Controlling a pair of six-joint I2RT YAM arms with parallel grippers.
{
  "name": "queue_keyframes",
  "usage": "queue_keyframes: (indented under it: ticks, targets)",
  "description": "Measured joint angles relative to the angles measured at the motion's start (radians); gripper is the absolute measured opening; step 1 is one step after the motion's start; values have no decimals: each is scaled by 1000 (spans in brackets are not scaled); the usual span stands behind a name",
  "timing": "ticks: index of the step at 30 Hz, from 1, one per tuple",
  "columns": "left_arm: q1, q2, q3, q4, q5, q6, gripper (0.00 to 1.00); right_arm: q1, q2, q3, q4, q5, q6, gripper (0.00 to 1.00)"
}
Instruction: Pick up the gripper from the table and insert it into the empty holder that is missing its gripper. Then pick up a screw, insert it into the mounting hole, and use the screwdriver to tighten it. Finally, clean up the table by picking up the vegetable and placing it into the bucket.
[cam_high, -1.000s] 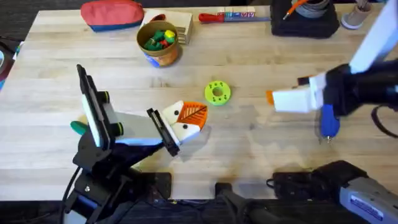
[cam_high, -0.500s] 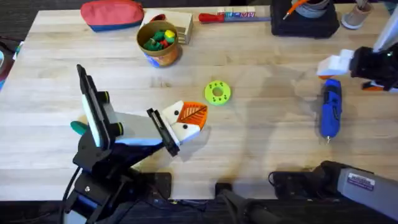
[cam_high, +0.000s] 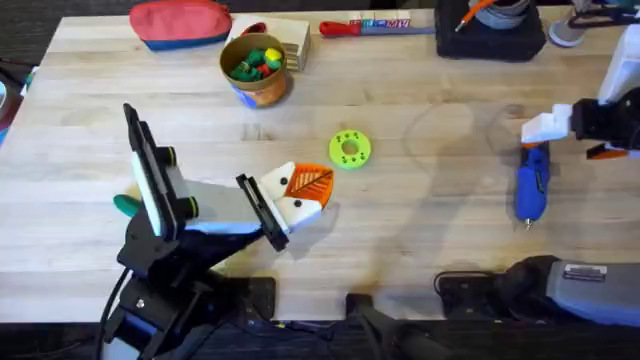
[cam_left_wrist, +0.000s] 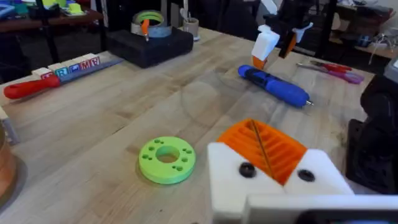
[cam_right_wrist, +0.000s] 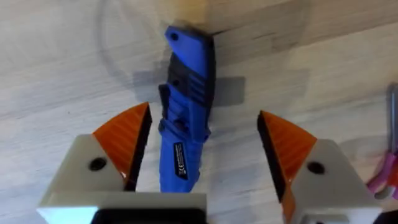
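Your right end effector (cam_right_wrist: 202, 162) hangs wide apart, straddling the blue pen-shaped powered screwdriver (cam_right_wrist: 185, 118); its long axis runs between the orange pads, directly below on the bench.

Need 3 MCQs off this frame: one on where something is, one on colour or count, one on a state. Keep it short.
1. Where does the screwdriver lie?
A. right part of the table, below the right hand
B. inside the bucket
C. beside the red pouch

2. What colour is the round disc with holes?
A. blue
B. lime green
C. red

3. How does the right hand stand?
A. shut on the screwdriver
B. shut on nothing
C. open, fingers either side of the screwdriver

Answers:
1 A: the overhead view shows it on the wood at the right, under that hand.
2 B: it reads lime green in the overhead and left wrist views.
3 C: the right wrist view shows a gap between each orange pad and the blue body.
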Motion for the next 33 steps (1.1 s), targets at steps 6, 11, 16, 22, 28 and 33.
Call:
queue_keyframes:
  ticks: [6, 11, 16, 22, 28, 33]
  targets:
    - [0, 0, 0, 0, 0, 0, 11, -1, 100, 0, 26, -35, -30, 991]
    - [0, 0, 0, 0, 0, 0, 11, -1, 167, 0, 47, -58, -28, 991]
    - [0, 0, 0, 0, 0, 0, 11, -1, 213, 0, 54, -63, -13, 991]
    - [0, 0, 0, 0, 0, 0, 11, -3, 218, 0, 66, -58, 9, 899]
    - [0, 0, 0, 0, 0, 0, 11, -6, 218, 0, 71, -56, 18, 438]
    - [0, 0, 0, 0, 0, 0, 11, -8, 218, 0, 73, -54, 16, 86]
